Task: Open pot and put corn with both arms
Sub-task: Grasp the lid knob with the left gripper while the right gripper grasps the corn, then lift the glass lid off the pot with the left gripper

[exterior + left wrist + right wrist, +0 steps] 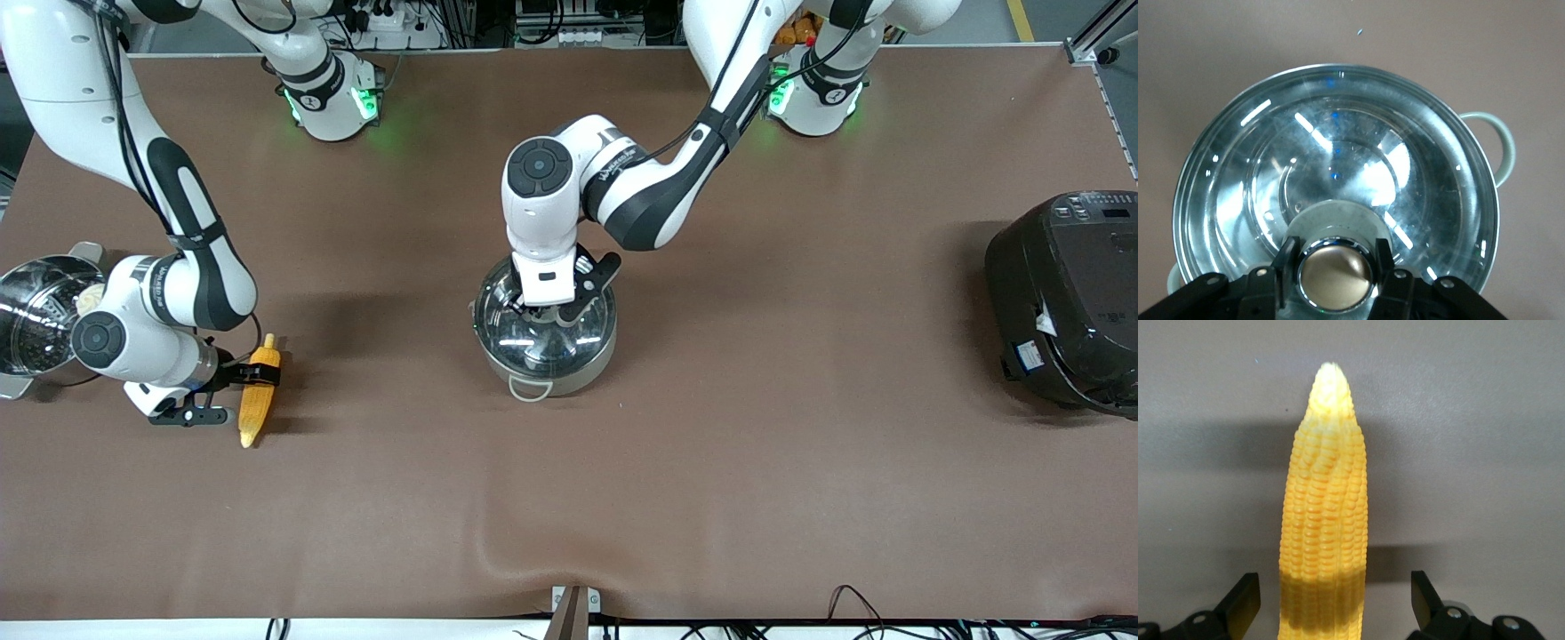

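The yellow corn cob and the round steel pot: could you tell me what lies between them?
Only bare brown table, seen in the front view, separates the corn cob from the pot.

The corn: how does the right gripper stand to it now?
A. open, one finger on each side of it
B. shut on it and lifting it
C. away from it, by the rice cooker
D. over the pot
A: the right gripper is open, with the corn lying on the table between its fingers.

No legible text, brand or number is seen. Faint lettering is borne on the left arm (622,169) and right arm (158,283) links; white labels and a control panel are carried by the black rice cooker (1071,298); all unreadable.
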You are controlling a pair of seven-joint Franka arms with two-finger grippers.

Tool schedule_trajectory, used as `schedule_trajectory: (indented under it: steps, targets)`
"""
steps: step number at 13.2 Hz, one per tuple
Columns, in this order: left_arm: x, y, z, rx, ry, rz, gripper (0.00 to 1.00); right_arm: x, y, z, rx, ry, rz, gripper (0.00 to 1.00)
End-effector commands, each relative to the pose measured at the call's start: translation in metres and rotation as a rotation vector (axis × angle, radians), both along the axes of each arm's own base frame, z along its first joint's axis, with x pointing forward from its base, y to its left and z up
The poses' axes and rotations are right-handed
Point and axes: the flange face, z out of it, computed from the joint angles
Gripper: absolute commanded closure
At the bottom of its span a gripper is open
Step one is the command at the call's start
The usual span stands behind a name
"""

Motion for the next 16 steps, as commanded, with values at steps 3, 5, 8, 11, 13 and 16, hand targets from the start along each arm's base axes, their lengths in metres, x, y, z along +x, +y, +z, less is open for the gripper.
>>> schedule_trajectory:
  steps: [3, 5, 8, 11, 13, 16]
  targets:
    - [-0.010, 0.026, 0.110, 0.043, -0.106, -0.007, 1.00, 0.001, 0.001, -0.011, 0.013, 0.000, -0.001, 0.00]
    - [-0.003, 0.057, 0.142, 0.076, -0.083, -0.042, 1.00, 0.001, 0.003, -0.013, 0.013, 0.004, 0.002, 0.00]
    - [0.017, 0.142, 0.174, 0.102, -0.017, -0.139, 1.00, -0.001, 0.001, -0.020, 0.016, 0.012, 0.020, 0.48]
    - [0.028, 0.239, 0.206, 0.032, 0.008, -0.264, 1.00, -0.001, 0.001, -0.020, 0.017, 0.012, 0.028, 1.00]
    - [0.027, 0.305, 0.203, 0.035, 0.023, -0.347, 1.00, -0.001, 0.004, -0.018, 0.017, 0.017, 0.036, 1.00]
    - [0.015, 0.384, 0.160, 0.035, -0.005, -0.434, 1.00, 0.006, 0.025, 0.011, 0.014, -0.010, 0.074, 1.00]
